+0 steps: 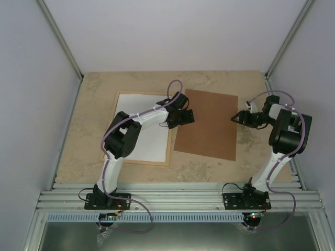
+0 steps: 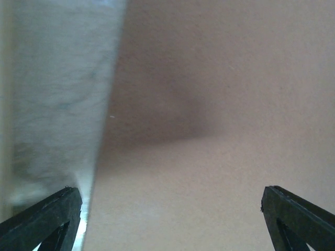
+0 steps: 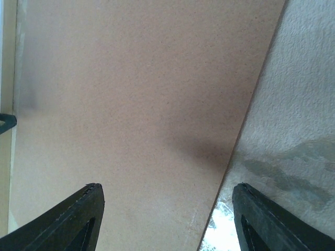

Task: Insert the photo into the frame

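Note:
The frame [image 1: 142, 163] of light wooden slats lies flat on the left of the table with a white sheet [image 1: 152, 141] inside it. The photo, a brown fibreboard panel [image 1: 207, 125], lies to the right of the frame. My left gripper [image 1: 189, 116] is open and empty, low over the panel's left edge [image 2: 220, 104], its jaws straddling that edge [image 2: 170, 209]. My right gripper [image 1: 235, 117] is open and empty, low over the panel's right edge [image 3: 136, 94], its jaws straddling that edge [image 3: 167, 204].
The table is beige stone [image 1: 94, 104] with white walls on three sides and metal rails along the near edge [image 1: 172, 196]. The left arm reaches across the frame. A strip of the frame's slat [image 3: 8, 172] shows at the left edge of the right wrist view.

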`<state>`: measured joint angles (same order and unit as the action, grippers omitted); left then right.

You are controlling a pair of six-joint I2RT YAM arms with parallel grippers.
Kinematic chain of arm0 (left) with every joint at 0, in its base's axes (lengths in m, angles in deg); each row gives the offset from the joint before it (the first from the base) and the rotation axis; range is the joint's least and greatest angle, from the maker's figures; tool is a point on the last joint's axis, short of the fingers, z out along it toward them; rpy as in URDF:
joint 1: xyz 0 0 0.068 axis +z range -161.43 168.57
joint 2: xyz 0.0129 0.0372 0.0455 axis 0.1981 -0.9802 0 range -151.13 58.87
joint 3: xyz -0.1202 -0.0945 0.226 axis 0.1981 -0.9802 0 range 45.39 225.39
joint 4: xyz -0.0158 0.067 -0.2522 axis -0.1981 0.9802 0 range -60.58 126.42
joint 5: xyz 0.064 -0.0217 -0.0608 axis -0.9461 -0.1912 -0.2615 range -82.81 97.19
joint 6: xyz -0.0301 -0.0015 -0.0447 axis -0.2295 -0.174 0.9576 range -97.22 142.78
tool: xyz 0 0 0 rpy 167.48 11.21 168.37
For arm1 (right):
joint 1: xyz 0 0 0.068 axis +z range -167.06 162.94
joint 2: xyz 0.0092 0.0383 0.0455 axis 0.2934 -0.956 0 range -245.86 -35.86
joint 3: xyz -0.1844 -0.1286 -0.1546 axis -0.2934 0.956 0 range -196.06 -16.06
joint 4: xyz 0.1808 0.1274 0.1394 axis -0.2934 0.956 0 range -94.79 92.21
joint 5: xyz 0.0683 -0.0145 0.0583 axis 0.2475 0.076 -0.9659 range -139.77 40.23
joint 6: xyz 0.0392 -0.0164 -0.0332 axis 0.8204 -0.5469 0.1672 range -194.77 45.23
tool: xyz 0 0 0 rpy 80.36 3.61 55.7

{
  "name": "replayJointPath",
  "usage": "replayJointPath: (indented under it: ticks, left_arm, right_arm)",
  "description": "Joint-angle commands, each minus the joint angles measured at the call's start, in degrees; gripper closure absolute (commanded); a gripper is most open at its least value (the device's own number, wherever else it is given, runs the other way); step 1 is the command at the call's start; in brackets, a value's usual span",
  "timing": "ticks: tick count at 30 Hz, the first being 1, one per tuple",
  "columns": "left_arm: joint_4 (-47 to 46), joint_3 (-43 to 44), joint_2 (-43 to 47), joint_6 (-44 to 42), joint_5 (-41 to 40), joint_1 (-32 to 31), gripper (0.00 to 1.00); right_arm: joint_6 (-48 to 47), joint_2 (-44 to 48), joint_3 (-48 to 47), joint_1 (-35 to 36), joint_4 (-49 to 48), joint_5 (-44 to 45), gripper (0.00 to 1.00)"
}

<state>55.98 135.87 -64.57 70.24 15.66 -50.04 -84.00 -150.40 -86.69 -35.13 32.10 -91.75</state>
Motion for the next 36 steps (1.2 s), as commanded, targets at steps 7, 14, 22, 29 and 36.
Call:
replayJointPath:
  ticks: [7,14,22,29,36]
  left_arm:
    - [-3.9,2.0,-5.5,-2.6,13.5,-1.9,0.08]
    - [-20.8,-1.7,2.9,-3.8,20.9,-1.9,0.14]
    - [-30.6,-6.2,8.9,-2.4,24.6,-1.9,0.15]
    - [-31.6,-9.1,13.5,-3.4,24.2,-1.8,0.15]
    - [-23.1,-15.0,18.3,-4.3,24.7,2.7,0.16]
  right_arm:
    - [1.3,-6.1,6.9,2.4,5.4,7.5,0.34]
    - [0.8,-6.5,7.1,2.8,6.0,5.5,0.38]
    - [0.6,-6.1,7.5,3.1,5.9,4.4,0.40]
    - [0.3,-5.9,7.4,4.5,6.1,1.9,0.41]
    - [0.3,-6.2,6.1,10.2,6.4,-5.3,0.42]
